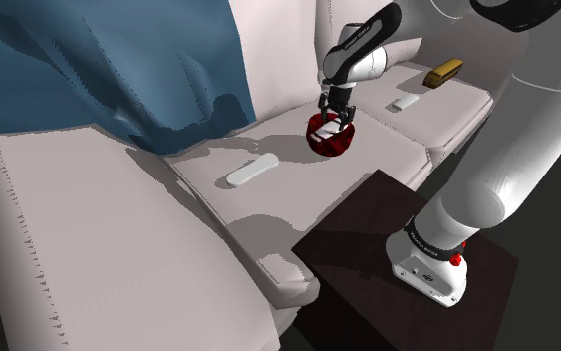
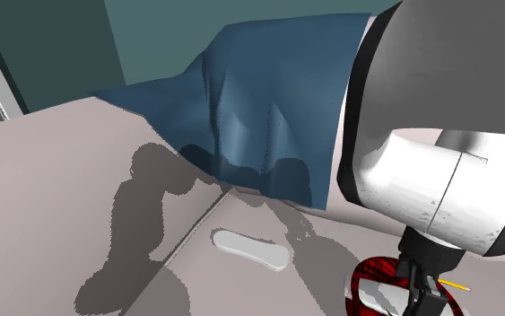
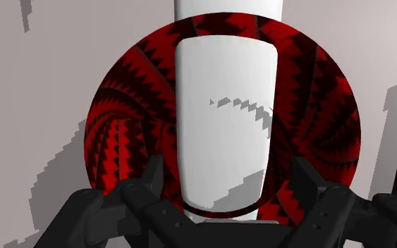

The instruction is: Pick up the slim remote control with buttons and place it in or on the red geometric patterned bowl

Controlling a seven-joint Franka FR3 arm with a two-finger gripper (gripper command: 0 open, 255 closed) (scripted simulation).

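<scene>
My gripper [image 3: 226, 169] hangs wrist-down over the red bowl [image 3: 126, 106], fingers spread clear of the white remote [image 3: 225, 91] lying in it.

The gripper [image 3: 226, 175] hung straight above a red-and-black zigzag-patterned bowl [image 3: 126, 106] on a pale cushion [image 3: 41, 84]. A plain white slim remote control [image 3: 225, 113] lay in the bowl, running lengthwise away from the pincer. The black fingers [image 3: 151, 176] stood apart, one on either side of its near end, touching neither edge.
</scene>
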